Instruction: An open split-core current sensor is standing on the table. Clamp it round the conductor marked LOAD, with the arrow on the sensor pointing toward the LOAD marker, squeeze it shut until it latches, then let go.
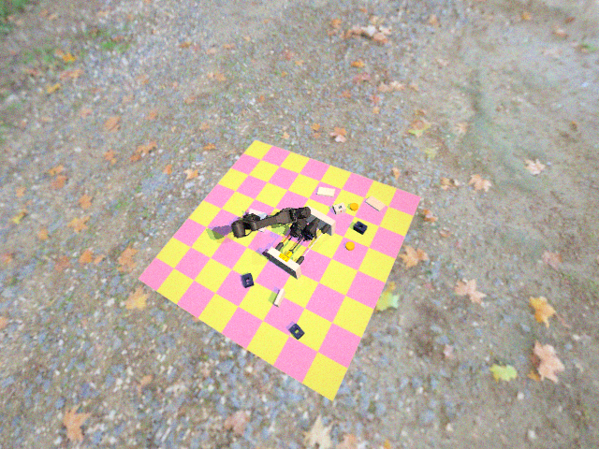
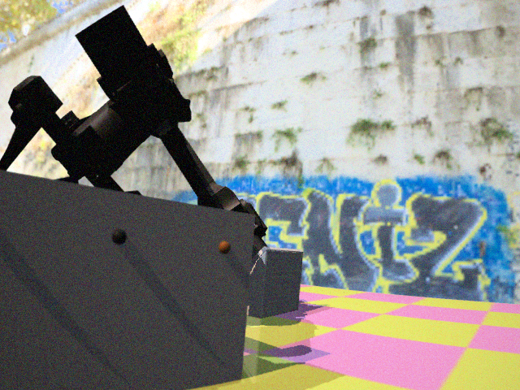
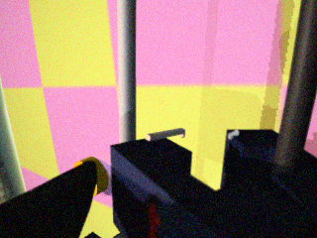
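Note:
The dark sensor fills the lower right of the wrist view. Its two blocks stand apart with a notch between them, a small pin on top and a red mark on one side. Mat shows through the notch, with no conductor visible in it. Grey conductors run past on the left and a darker one on the right, meeting the sensor's outline. My gripper is open, low between the two terminal blocks; in the exterior view a grey panel hides its tips. The LOAD lettering is not readable, nor is the arrow's direction.
White terminal blocks stand at both conductor ends. A yellow tag sits by the nearer one. Around them lie dark holed blocks, an orange disc and pale pieces.

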`<state>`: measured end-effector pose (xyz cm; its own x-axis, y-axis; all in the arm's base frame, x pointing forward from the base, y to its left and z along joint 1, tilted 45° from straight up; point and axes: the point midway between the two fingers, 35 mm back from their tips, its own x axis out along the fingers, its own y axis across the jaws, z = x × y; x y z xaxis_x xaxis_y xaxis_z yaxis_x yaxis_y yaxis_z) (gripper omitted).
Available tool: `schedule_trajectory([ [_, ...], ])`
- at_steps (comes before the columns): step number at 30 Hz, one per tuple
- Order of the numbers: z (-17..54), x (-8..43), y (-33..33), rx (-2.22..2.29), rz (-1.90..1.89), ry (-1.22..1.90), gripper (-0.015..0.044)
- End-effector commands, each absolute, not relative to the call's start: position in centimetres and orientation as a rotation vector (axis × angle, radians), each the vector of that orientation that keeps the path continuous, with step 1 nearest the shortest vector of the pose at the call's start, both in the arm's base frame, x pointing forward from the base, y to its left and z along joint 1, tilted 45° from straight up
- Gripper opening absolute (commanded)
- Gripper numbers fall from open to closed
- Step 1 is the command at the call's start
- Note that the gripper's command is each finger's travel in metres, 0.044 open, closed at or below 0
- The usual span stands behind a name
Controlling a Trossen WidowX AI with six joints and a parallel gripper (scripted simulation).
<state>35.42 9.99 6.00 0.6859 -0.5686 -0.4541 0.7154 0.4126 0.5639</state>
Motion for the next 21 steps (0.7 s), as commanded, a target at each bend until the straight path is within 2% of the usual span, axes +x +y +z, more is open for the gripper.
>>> schedule_trajectory([
  [1,6.48,35.81,10.72,0.835,-0.797,0.194,0.044],
  [21,6.28,35.85,10.95,0.835,-0.797,0.194,0.044],
])
